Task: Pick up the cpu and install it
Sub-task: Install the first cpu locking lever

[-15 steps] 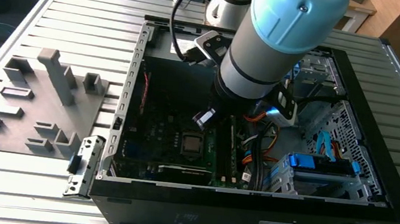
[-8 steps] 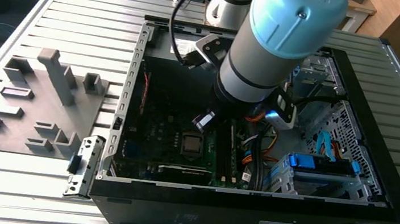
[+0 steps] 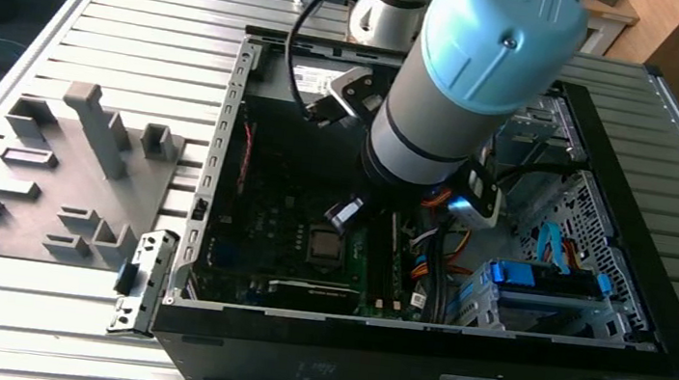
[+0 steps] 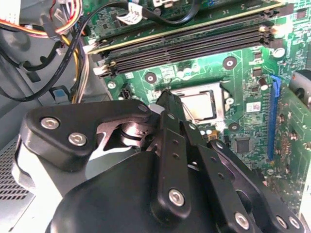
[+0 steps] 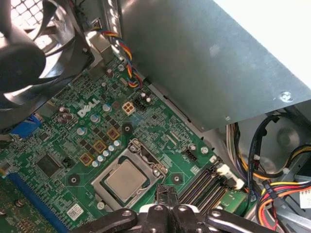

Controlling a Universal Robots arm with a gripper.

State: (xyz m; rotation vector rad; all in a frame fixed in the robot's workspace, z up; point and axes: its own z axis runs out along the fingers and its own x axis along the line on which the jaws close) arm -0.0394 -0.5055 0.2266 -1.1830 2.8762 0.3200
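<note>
Open PC case (image 3: 639, 285) lies flat on slatted metal worktop (image 3: 140, 20), arm reaching down into it. Cpu (image 5: 127, 177) sits seated in its socket on green motherboard (image 5: 73, 145), silver-grey face up, metal socket frame (image 5: 109, 167) around it; same chip seen in second wrist view (image 4: 200, 107) and as a small grey square in exterior view (image 3: 326, 243). Claw (image 5: 166, 196) hangs just above the board, its dark tip just beside the socket's corner, on the side toward the black memory slots (image 5: 204, 182); not touching the cpu, nothing between the fingers that I can see. In second wrist view claw (image 4: 167, 104) tip comes up to the socket edge, fingers look drawn close together, approx. closed, empty. Grey power-supply box (image 5: 204, 63) stands near, w/ coloured cable bundles (image 5: 272, 184) beside it. Grey moulded fixture tray (image 3: 57, 175) on worktop at exterior view's left, well apart from case.
</note>
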